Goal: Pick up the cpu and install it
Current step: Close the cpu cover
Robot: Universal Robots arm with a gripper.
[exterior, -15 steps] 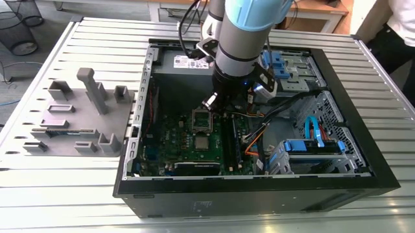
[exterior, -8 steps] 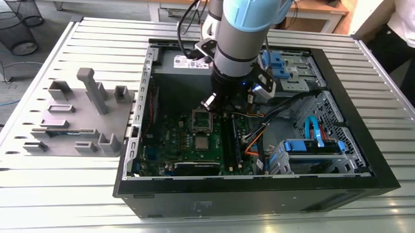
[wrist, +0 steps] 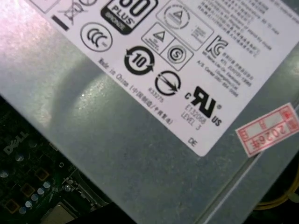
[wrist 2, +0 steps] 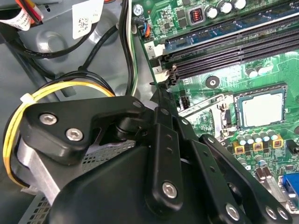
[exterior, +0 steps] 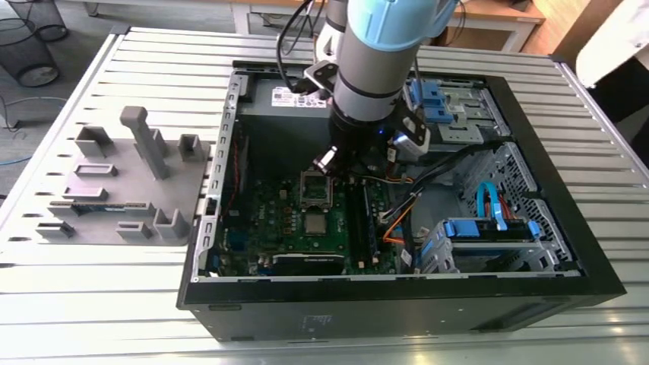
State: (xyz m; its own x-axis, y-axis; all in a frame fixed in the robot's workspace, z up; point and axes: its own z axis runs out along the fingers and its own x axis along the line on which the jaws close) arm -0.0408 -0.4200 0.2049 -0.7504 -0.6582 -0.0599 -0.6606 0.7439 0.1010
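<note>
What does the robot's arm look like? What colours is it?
The arm is a round silver-grey tube with a light blue cap at its joint and a black band lower down. Black cables run beside it. The gripper at its end is black. The second wrist view shows its chunky black links, held together by shiny silver screws.

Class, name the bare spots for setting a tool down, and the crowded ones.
Free: slatted table in front of the grey fixture, and at the exterior view's right of the computer case. Crowded: motherboard under the arm.
</note>
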